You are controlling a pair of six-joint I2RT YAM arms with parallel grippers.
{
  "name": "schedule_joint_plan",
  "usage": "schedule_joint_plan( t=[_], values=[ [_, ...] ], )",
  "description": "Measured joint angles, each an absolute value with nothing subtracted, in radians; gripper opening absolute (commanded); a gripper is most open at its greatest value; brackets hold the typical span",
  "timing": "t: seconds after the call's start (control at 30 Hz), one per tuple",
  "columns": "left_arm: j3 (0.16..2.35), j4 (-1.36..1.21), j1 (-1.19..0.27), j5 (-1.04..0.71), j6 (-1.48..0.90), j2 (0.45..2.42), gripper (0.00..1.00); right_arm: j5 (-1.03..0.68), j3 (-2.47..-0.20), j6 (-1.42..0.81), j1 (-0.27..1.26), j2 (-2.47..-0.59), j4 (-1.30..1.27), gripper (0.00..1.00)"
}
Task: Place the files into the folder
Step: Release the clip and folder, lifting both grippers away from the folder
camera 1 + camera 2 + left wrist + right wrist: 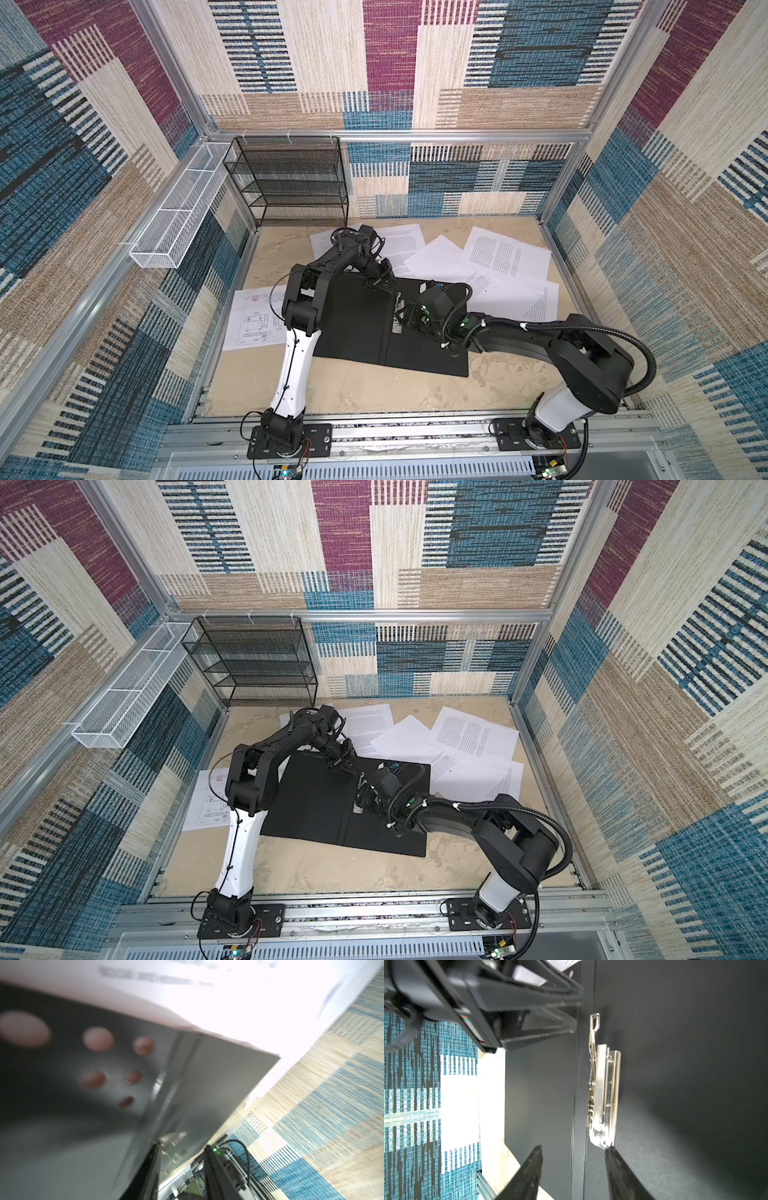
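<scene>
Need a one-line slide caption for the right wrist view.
Right gripper, jaws apart, poised at the end of the metal spine clip inside the open black-lined folder.

Quantities: one folder (353,324), one black wire rack (291,183), one white mesh basket (178,212), two robot arms (293,374). Paper sheets (507,253): at least six. Overlaps prevent an exact count.

Beige tabletop (374,399) bears the open folder (353,324); loose files (507,253) beside it; black rack (291,183) behind.
</scene>
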State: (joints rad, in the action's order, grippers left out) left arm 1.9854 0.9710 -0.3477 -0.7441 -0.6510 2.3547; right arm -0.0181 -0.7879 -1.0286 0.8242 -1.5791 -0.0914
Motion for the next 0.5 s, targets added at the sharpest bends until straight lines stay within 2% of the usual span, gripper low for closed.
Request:
schedule_joint_plan(
  t=[0.07,0.13,0.2,0.27,0.33,0.5],
  values=[
    [1.952,0.940,-0.336,-0.762,-0.656,2.295,0.47,-0.026,-0.758,-1.008,0.825,-1.552,-0.096,0.60],
    [1.892,0.905,-0.326,-0.770,-0.663,2.231,0.58,-0.039,-0.751,-0.986,0.825,-1.546,-0.097,0.57],
    [1.800,0.862,-0.316,-0.773,-0.674,2.163,0.68,-0.045,-0.759,-0.960,0.825,-1.549,-0.097,0.39],
    [1.683,0.818,-0.310,-0.767,-0.678,2.086,0.76,-0.043,-0.793,-0.941,0.820,-1.568,-0.078,0.17],
    [1.583,0.797,-0.310,-0.757,-0.675,2.017,0.79,-0.037,-0.829,-0.925,0.810,-1.591,-0.054,0.02],
    [1.374,0.782,-0.301,-0.661,-0.642,1.899,0.79,0.002,-0.880,-0.900,0.758,-1.650,0.028,0.00]
  ],
)
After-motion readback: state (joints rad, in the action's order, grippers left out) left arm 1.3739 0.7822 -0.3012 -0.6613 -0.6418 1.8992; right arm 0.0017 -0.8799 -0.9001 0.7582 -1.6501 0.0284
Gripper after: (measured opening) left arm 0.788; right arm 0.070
